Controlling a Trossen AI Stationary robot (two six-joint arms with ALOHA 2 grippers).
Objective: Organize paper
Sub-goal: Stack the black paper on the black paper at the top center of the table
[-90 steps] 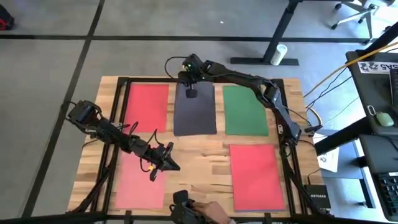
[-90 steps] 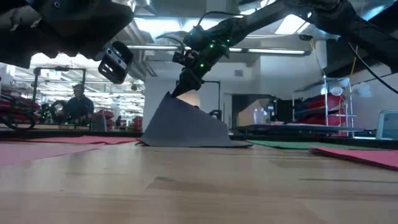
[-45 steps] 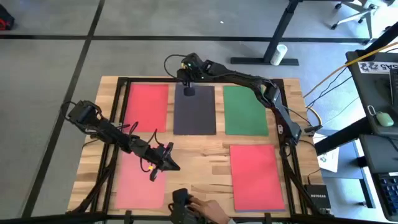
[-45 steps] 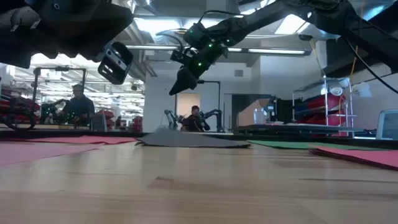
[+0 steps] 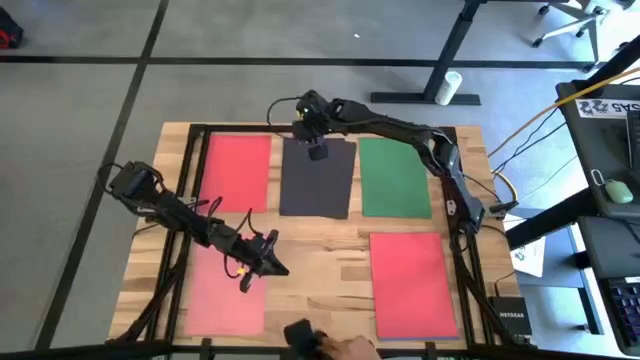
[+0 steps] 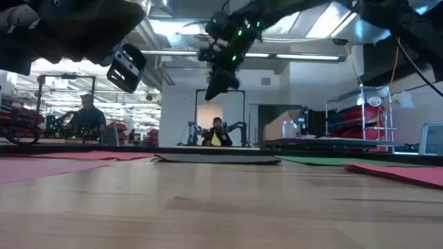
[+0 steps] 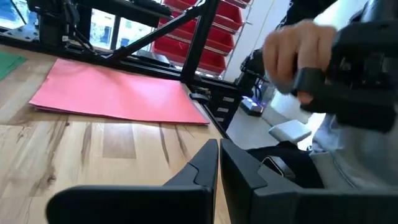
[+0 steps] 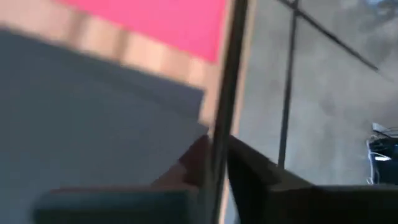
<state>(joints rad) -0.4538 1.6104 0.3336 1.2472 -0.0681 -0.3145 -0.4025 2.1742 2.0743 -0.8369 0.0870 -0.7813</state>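
High view: my right gripper (image 5: 317, 152) sits above the far end of the black sheet (image 5: 317, 185), which lies flat between the red sheet (image 5: 238, 170) and the green sheet (image 5: 394, 178). My left gripper (image 5: 272, 265) waits near the pink sheet (image 5: 225, 295). A second red sheet (image 5: 411, 283) lies near right.

Low view: right gripper (image 6: 215, 88) hangs well clear of the black sheet (image 6: 218, 158), holding nothing.

Left wrist view: left gripper (image 7: 219, 163) has its fingers pressed together, empty; a person's hand (image 7: 298, 56) shows beyond the table edge.

Right wrist view: right gripper (image 8: 214, 163) has its fingers nearly together, empty, over the black sheet (image 8: 87, 118).
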